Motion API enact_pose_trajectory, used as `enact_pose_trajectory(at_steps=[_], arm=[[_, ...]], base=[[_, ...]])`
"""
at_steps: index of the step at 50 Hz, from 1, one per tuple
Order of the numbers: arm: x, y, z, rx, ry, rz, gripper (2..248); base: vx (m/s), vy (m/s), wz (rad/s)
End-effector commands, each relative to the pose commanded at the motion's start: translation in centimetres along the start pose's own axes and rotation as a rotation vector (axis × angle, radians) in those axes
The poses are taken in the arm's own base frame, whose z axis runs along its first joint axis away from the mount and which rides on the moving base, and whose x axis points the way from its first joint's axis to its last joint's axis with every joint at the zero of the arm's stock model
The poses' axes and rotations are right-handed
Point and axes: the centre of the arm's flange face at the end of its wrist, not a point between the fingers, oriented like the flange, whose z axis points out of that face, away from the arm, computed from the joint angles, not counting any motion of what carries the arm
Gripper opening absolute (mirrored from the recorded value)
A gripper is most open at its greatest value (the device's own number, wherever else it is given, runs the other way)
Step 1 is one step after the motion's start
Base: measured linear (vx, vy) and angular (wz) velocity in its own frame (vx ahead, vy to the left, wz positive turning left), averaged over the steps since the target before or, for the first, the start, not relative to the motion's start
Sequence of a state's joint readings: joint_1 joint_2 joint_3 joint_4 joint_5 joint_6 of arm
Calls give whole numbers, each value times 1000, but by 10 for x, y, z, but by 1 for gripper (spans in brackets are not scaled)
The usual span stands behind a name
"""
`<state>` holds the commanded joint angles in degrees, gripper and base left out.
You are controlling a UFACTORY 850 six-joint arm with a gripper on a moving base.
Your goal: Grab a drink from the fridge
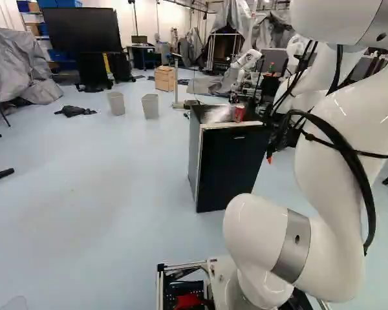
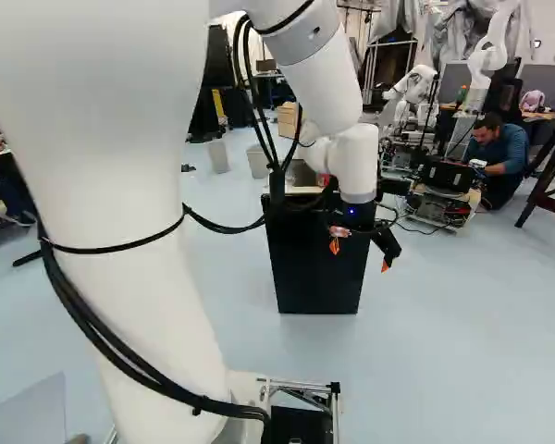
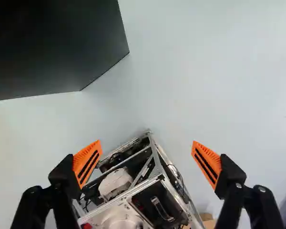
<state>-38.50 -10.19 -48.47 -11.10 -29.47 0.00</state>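
In the left base view, the fridge [image 1: 227, 169] stands on the floor [image 1: 97, 187], left of the arm [image 1: 336, 226]. A can [image 1: 239, 113] is on its top. Farther back, to the left, are two bins [image 1: 150, 106]; behind them, a box [image 1: 164, 79].

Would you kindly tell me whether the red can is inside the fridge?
No, the red can stands on top of the black fridge.

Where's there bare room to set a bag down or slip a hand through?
Bare floor spreads left of the fridge in the left base view, back to two bins. The gripper has free space between its parted fingers. The fridge's top is more crowded: a red can beside something pale and crumpled.
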Motion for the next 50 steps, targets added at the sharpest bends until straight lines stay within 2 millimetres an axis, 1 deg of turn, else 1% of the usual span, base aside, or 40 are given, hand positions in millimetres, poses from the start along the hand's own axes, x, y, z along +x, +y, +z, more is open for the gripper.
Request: enact_pose_trajectory(at_steps=[7, 16, 50], arm=[[-7, -5, -1, -18, 62, -52, 247], [-11, -16, 5, -24, 132, -114, 247], [-20, -68, 30, 34, 394, -287, 247]], base=[[0, 0, 0], [0, 0, 0], [0, 0, 0]])
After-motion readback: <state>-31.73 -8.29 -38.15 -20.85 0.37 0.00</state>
